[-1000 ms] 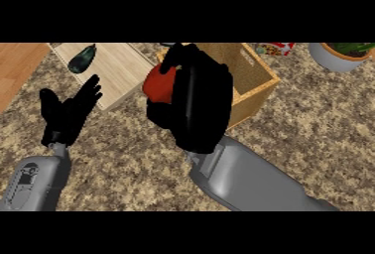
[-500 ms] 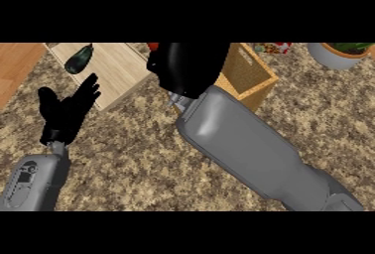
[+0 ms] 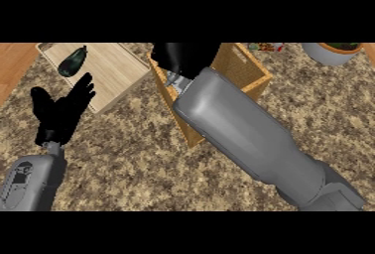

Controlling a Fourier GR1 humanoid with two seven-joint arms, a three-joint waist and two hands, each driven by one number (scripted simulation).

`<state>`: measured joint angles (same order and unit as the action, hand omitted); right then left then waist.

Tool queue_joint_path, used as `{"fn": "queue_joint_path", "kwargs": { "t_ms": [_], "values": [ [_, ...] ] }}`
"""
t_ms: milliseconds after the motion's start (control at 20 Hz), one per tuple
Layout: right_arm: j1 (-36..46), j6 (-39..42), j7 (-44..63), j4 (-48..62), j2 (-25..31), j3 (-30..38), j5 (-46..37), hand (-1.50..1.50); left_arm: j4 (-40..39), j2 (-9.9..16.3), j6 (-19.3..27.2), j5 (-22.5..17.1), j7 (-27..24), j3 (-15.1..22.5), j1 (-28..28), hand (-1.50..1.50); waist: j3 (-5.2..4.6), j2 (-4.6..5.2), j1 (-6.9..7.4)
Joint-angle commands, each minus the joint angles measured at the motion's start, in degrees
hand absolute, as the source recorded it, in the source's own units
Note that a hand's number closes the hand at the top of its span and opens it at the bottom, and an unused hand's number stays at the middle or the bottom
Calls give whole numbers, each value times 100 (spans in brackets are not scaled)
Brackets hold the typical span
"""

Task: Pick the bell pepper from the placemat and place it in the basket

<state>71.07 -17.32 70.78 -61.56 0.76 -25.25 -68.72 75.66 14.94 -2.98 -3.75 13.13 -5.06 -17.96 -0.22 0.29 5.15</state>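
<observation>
The bell pepper does not show in the head view. My right hand (image 3: 183,55) is stretched far forward over the wicker basket (image 3: 249,67), at the top of the view, and its forearm covers most of the basket's inside. What it holds is hidden. The pale wooden placemat (image 3: 117,67) lies left of the basket, with a dark eggplant (image 3: 72,60) on its far end. My left hand (image 3: 62,111) rests open at the left, fingers up, just in front of the placemat.
A grey pot with a plant (image 3: 333,52) stands at the back right. Small red and green items (image 3: 267,47) lie behind the basket. A wooden surface (image 3: 15,59) borders the speckled counter at the far left.
My right arm has reached forward, from in front of the basket to over it. The red bell pepper, seen in the hand a second ago, has passed out of sight. The left hand stayed still.
</observation>
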Motion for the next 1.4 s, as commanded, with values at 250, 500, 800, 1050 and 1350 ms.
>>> {"fn": "queue_joint_path", "kwargs": {
  "t_ms": [250, 500, 800, 1050, 1350],
  "values": [
    [-305, -993, 1388, 187, -72, -156, 17, 150, 135, -61, 92, 70, -153, 2, 248, 0, 15, -20, -182],
    [-660, -1458, 1436, 456, -72, 529, -514, -150, 51, 38, 50, 23, -148, -109, 241, 0, 17, 2, -235],
    [-659, -1685, 1208, 615, -72, 316, -339, -150, 160, -23, 16, 8, -204, -78, 370, 0, 16, -4, -205],
    [-686, -2260, 1257, 441, -73, 357, -592, -150, 61, 103, -97, -80, -95, -181, 309, 0, 17, -17, -242],
    [-905, -2853, 1167, -505, -73, 1521, -1160, -150, 230, 83, 112, -49, -44, -277, 458, 0, 32, -126, -507]
  ]
}}
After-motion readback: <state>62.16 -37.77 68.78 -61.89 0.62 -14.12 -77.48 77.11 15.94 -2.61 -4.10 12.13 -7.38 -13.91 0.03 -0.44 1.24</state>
